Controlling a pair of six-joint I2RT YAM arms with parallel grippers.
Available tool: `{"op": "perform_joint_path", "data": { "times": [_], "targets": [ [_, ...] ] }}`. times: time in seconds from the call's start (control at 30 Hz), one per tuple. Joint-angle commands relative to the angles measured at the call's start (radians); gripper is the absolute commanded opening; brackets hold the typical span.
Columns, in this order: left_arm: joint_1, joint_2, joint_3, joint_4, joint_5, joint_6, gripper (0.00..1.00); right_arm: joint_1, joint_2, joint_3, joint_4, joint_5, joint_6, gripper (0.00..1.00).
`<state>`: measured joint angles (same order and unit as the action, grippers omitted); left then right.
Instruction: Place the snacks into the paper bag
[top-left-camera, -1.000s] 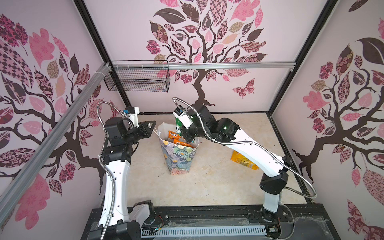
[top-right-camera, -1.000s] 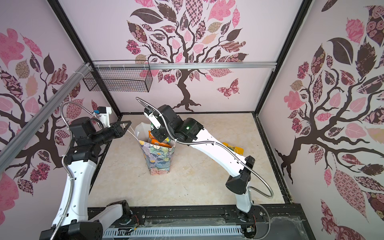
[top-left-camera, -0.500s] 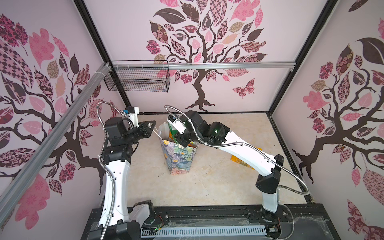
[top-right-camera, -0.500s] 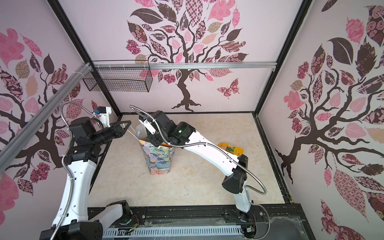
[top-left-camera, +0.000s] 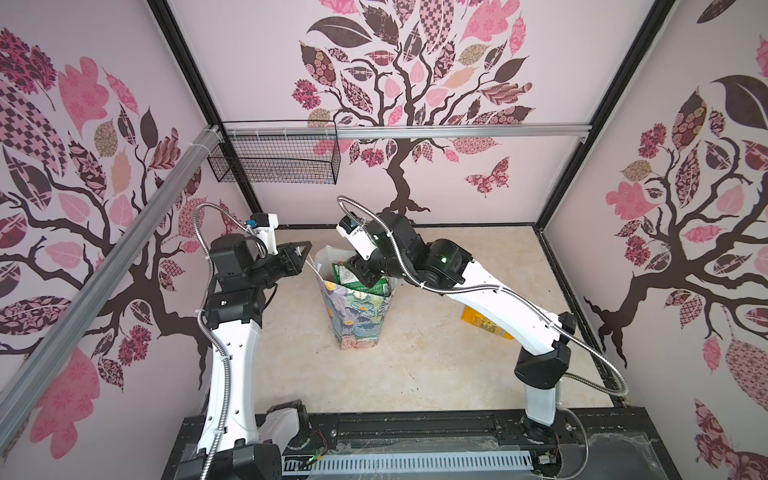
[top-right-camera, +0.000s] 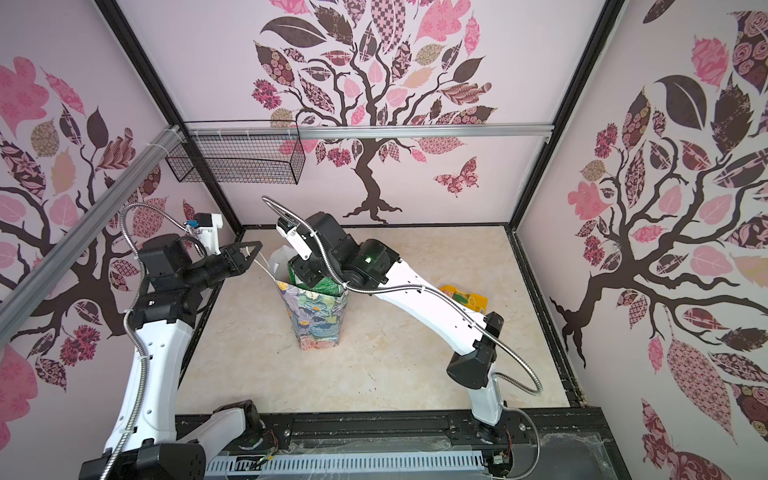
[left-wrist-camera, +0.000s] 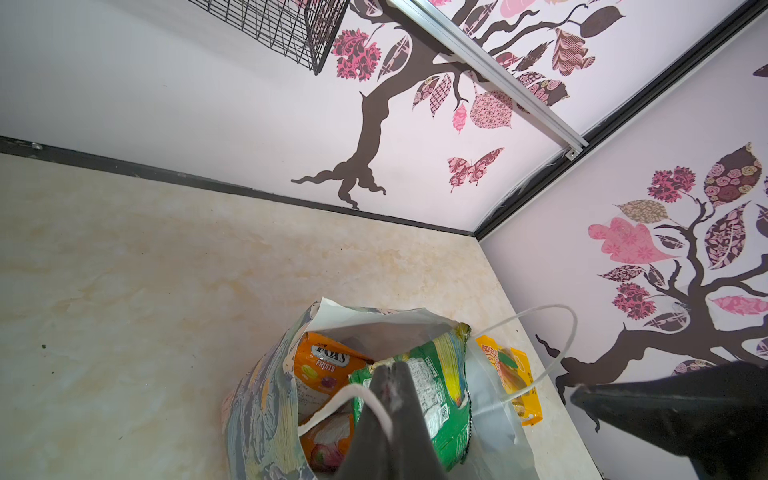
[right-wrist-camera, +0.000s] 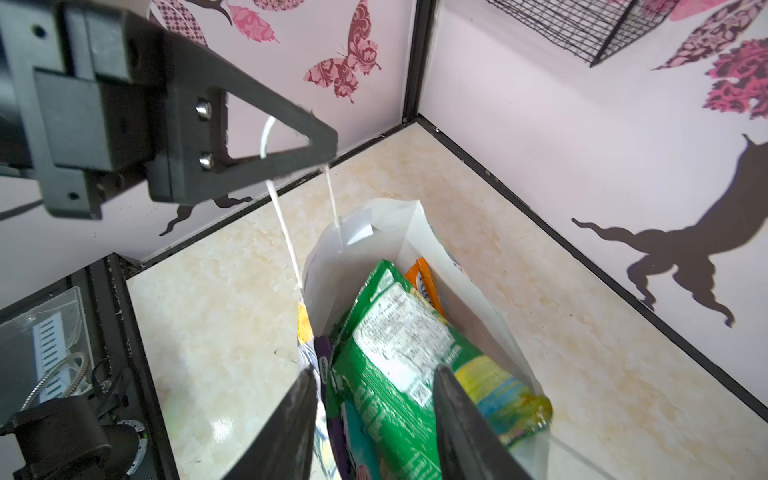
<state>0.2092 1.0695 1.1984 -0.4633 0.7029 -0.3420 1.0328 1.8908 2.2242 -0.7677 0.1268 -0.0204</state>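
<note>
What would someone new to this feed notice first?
The flowered paper bag standing mid-table, with a green packet poking from its mouth and the right pincer open astride it. The left pincer is shut on the white cord handle. One yellow packet lies on the table, right of the bag in both top views.

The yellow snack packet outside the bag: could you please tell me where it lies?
In both top views the yellow snack packet lies on the table right of the paper bag, partly hidden beneath the right arm.
</note>
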Motion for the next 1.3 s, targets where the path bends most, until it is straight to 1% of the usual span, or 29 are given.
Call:
{"op": "perform_joint_path", "data": {
  "times": [0.0, 0.03, 0.1, 0.13, 0.17, 0.2, 0.27, 0.37, 0.43, 0.5, 0.53, 0.63, 0.7, 0.77, 0.8, 0.87, 0.93, 1.1, 1.2, 1.27],
  "targets": [
    [0.008, -0.021, 0.01, 0.02, -0.043, 0.026, 0.0, 0.003, -0.202, -0.142, 0.042, 0.105, 0.044, 0.51],
    [0.007, -0.025, 0.02, -0.001, -0.062, 0.037, 0.0, 0.002, -0.255, -0.218, 0.074, 0.14, 0.061, 0.53],
    [0.008, -0.034, 0.038, -0.035, -0.092, 0.056, 0.19, -0.002, -0.348, -0.351, 0.134, 0.179, 0.087, 0.55],
    [0.008, -0.04, 0.047, -0.044, -0.105, 0.061, 0.31, -0.003, -0.391, -0.411, 0.161, 0.197, 0.102, 0.56],
    [0.008, -0.047, 0.061, -0.06, -0.131, 0.068, 0.45, -0.004, -0.426, -0.459, 0.178, 0.219, 0.115, 0.58],
    [0.007, -0.048, 0.08, -0.085, -0.154, 0.077, 0.53, -0.004, -0.45, -0.494, 0.191, 0.226, 0.123, 0.6],
    [0.008, -0.046, 0.155, -0.166, -0.212, 0.104, 0.63, -0.005, -0.48, -0.56, 0.219, 0.227, 0.142, 0.63],
    [0.006, -0.05, 0.257, -0.263, -0.275, 0.125, 0.71, -0.01, -0.476, -0.618, 0.281, 0.137, 0.154, 0.64],
    [0.006, -0.06, 0.309, -0.301, -0.289, 0.115, 0.73, -0.011, -0.457, -0.625, 0.32, 0.075, 0.154, 0.65],
    [0.0, -0.075, 0.349, -0.337, -0.289, 0.103, 0.74, -0.012, -0.428, -0.619, 0.342, 0.045, 0.151, 0.65],
    [-0.008, -0.083, 0.368, -0.354, -0.293, 0.103, 0.75, -0.014, -0.407, -0.606, 0.342, 0.051, 0.146, 0.65],
    [-0.022, -0.105, 0.402, -0.401, -0.334, 0.12, 0.81, -0.032, -0.345, -0.56, 0.321, 0.061, 0.139, 0.65],
    [-0.03, -0.104, 0.422, -0.434, -0.336, 0.137, 0.81, -0.055, -0.326, -0.555, 0.334, 0.045, 0.142, 0.64],
    [-0.056, -0.09, 0.44, -0.461, -0.31, 0.142, 0.8, -0.078, -0.311, -0.554, 0.348, 0.012, 0.149, 0.63],
    [-0.082, -0.08, 0.443, -0.471, -0.304, 0.144, 0.79, -0.084, -0.306, -0.552, 0.359, -0.01, 0.149, 0.62],
    [-0.147, -0.064, 0.445, -0.484, -0.332, 0.152, 0.79, -0.086, -0.3, -0.554, 0.385, -0.052, 0.142, 0.61],
    [-0.187, -0.049, 0.436, -0.491, -0.366, 0.157, 0.77, -0.086, -0.294, -0.552, 0.402, -0.088, 0.142, 0.6],
    [-0.209, -0.005, 0.427, -0.526, -0.332, 0.169, 0.7, -0.088, -0.266, -0.536, 0.414, -0.09, 0.132, 0.59],
    [-0.21, 0.01, 0.408, -0.536, -0.336, 0.168, 0.68, -0.088, -0.242, -0.519, 0.42, -0.111, 0.132, 0.58],
    [-0.211, 0.019, 0.394, -0.536, -0.32, 0.169, 0.67, -0.088, -0.218, -0.494, 0.403, -0.093, 0.128, 0.57]
  ]
}}
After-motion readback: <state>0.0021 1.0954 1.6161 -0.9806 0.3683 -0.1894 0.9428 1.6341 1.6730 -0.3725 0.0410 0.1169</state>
